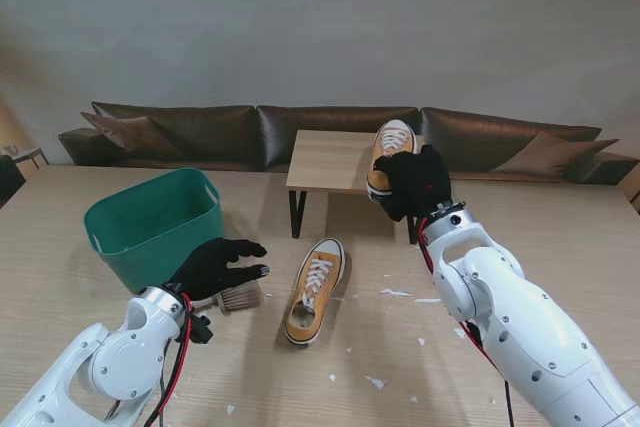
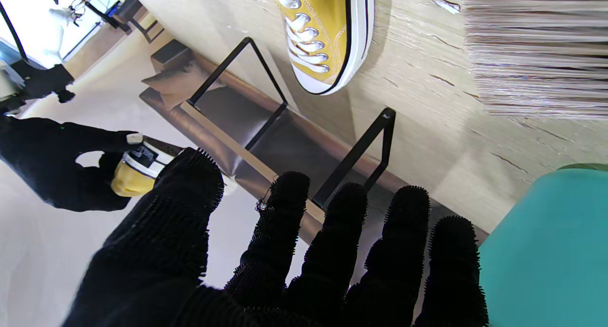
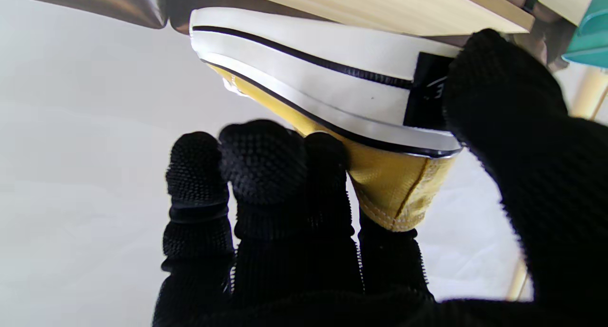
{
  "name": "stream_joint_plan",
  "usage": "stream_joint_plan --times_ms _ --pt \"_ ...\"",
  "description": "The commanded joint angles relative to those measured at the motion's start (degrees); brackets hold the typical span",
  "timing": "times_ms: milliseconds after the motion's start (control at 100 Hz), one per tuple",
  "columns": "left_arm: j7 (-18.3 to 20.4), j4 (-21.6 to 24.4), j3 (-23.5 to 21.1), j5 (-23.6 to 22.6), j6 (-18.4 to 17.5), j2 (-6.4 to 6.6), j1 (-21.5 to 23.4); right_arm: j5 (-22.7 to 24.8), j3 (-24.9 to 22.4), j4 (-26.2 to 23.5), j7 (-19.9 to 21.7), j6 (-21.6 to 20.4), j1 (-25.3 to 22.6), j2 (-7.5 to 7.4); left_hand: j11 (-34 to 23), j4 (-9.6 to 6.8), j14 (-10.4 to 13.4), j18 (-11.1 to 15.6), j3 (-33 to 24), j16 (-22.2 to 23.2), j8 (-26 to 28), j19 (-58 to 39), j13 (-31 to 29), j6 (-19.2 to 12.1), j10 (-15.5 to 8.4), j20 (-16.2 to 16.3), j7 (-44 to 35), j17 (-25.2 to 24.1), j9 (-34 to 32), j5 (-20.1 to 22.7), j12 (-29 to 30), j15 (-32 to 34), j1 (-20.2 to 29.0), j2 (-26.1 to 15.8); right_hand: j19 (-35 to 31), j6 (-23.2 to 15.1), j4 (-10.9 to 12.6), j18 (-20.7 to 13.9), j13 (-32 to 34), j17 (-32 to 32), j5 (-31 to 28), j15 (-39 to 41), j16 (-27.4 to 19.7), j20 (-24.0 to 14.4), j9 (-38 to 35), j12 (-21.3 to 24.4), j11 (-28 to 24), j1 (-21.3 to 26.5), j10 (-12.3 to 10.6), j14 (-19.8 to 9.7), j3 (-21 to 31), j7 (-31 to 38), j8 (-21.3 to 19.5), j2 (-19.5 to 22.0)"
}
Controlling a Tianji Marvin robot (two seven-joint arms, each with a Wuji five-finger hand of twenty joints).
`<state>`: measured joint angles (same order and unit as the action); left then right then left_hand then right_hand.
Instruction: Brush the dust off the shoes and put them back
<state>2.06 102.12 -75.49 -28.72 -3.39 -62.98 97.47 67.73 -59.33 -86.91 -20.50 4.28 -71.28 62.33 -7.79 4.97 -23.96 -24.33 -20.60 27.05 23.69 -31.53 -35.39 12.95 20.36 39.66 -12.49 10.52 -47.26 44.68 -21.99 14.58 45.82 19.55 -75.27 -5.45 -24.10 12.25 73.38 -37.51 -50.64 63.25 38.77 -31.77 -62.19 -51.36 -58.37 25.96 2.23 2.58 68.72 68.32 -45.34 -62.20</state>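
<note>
My right hand (image 1: 415, 185) is shut on the heel of a yellow sneaker (image 1: 389, 155), holding it over the near right part of the small wooden rack (image 1: 330, 159). The right wrist view shows thumb and fingers (image 3: 266, 175) clamped on that sneaker's (image 3: 332, 103) heel and white sole. A second yellow sneaker (image 1: 314, 290) lies on the table, toe pointing away from me, and its toe (image 2: 327, 32) shows in the left wrist view. My left hand (image 1: 218, 265) hovers open, fingers spread, over a wooden brush (image 1: 238, 298) whose bristles (image 2: 536, 51) show in the left wrist view.
A green plastic basket (image 1: 152, 225) stands at the left beside my left hand. White scraps (image 1: 396, 293) are scattered on the table around the lying sneaker and toward the right. A dark sofa (image 1: 330, 132) runs behind the rack.
</note>
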Motion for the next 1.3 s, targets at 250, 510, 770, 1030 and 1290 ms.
stream_joint_plan --times_ms 250,510,770,1030,1290 --pt "1.0 0.2 -0.2 0.2 0.0 -0.20 0.2 -1.4 -4.6 -10.6 -4.0 -4.6 -10.9 0.61 0.6 -2.06 -1.3 -1.3 1.2 0.4 0.3 2.4 2.5 0.5 0.5 1.7 0.0 -0.3 1.5 1.2 0.0 -0.3 1.6 -2.6 -2.0 3.1 4.2 -0.7 2.0 -5.4 -6.2 1.3 1.2 -0.2 -0.8 -1.2 -1.3 9.1 -7.3 -0.2 5.5 17.5 -6.0 4.1" --pt "0.6 0.3 -0.5 0.0 0.0 -0.25 0.6 -3.8 -8.3 -17.4 -6.5 -10.7 -20.8 0.95 0.6 -2.08 -1.4 -1.4 1.3 0.5 0.3 3.1 2.4 0.4 0.6 2.0 0.1 0.0 1.4 1.1 0.0 -0.3 1.7 -2.6 -1.9 3.3 4.2 -0.5 1.9 -5.6 -6.3 1.7 1.3 -0.3 -1.0 -1.3 -1.1 9.3 -7.1 0.1 5.6 17.4 -5.9 4.1" --pt "0.4 0.5 -0.7 -0.1 0.4 -0.31 0.8 -6.5 -10.9 -20.6 -8.1 -16.9 -29.8 1.21 0.6 -2.09 -1.3 -1.5 1.3 0.5 0.3 4.0 2.5 0.5 0.5 2.3 0.0 0.3 1.5 1.2 0.0 -0.3 1.7 -2.6 -1.8 3.5 4.2 -0.1 1.9 -5.5 -6.4 1.9 1.4 -0.4 -1.1 -1.4 -1.0 9.4 -6.7 0.5 5.5 17.2 -5.9 4.1" --pt "0.6 0.6 -0.6 0.1 0.9 -0.30 0.9 -6.6 -11.1 -18.8 -9.5 -19.9 -33.0 1.06 0.6 -2.09 -1.3 -1.7 1.2 0.5 0.3 5.4 2.5 0.5 0.5 2.5 0.2 0.9 1.5 0.9 0.0 -0.3 1.8 -2.7 -1.8 3.7 4.3 -0.1 1.9 -5.5 -6.4 2.0 1.4 -0.6 -1.1 -1.5 -0.8 9.3 -6.6 0.3 5.4 17.2 -6.0 4.1" --pt "0.9 0.4 -0.4 0.3 1.7 -0.27 0.6 -7.6 -10.0 -13.5 -9.0 -18.9 -30.3 1.02 0.7 -2.09 -1.3 -2.1 1.3 0.5 0.4 9.5 2.5 0.6 0.5 3.5 0.0 2.7 1.6 1.1 0.0 -0.4 1.8 -2.7 -1.7 3.7 4.3 0.0 1.9 -5.4 -6.4 2.0 1.4 -0.7 -1.1 -1.6 -0.8 9.2 -6.6 0.4 5.5 17.1 -6.0 4.2"
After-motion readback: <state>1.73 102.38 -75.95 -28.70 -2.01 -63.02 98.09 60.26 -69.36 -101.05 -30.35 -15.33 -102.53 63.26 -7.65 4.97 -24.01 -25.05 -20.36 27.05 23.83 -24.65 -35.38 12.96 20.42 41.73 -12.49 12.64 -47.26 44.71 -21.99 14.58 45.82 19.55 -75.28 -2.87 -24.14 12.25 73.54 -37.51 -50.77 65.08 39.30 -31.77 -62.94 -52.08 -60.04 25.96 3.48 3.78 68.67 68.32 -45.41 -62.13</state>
